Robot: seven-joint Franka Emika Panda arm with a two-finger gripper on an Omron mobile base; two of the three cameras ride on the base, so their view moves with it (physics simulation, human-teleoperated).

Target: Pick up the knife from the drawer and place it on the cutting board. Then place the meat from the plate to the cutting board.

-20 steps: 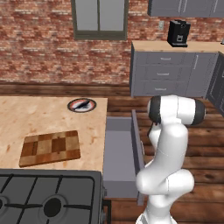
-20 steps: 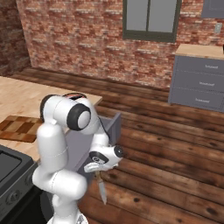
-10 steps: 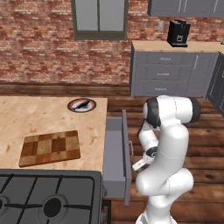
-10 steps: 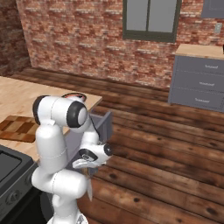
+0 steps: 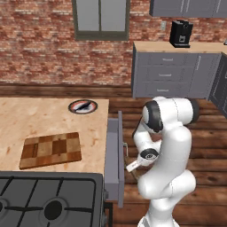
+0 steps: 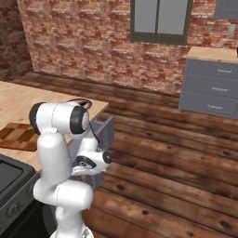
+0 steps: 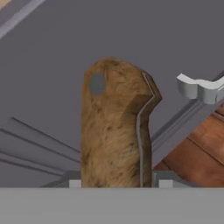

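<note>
The knife's brown wooden handle point(image 7: 114, 131) stands up between my fingertips point(image 7: 162, 180) in the hand view, and my gripper point(image 7: 117, 181) is shut on it. Behind it is the grey front of the open drawer point(image 7: 52, 65), with its silver bar handle point(image 7: 199, 87) off to the right. Seen from the left base, the gripper point(image 5: 132, 167) hangs low beside the pulled-out drawer point(image 5: 114, 159). The checkered cutting board point(image 5: 51, 150) lies on the counter. Further back, the dark meat point(image 5: 85, 105) rests on the round plate point(image 5: 75, 108). The knife's blade is hidden.
A stove top point(image 5: 48, 199) sits in front of the board at the counter's near end. Grey cabinets point(image 5: 173, 75) carrying a black coffee machine point(image 5: 181, 33) stand at the back right. Wooden floor point(image 6: 176, 158) spreads to the right of the drawer.
The arm has folded in, and the gripper has carried the knife left, closer to the drawer front. The board, the plate and the meat have stayed where they were.
</note>
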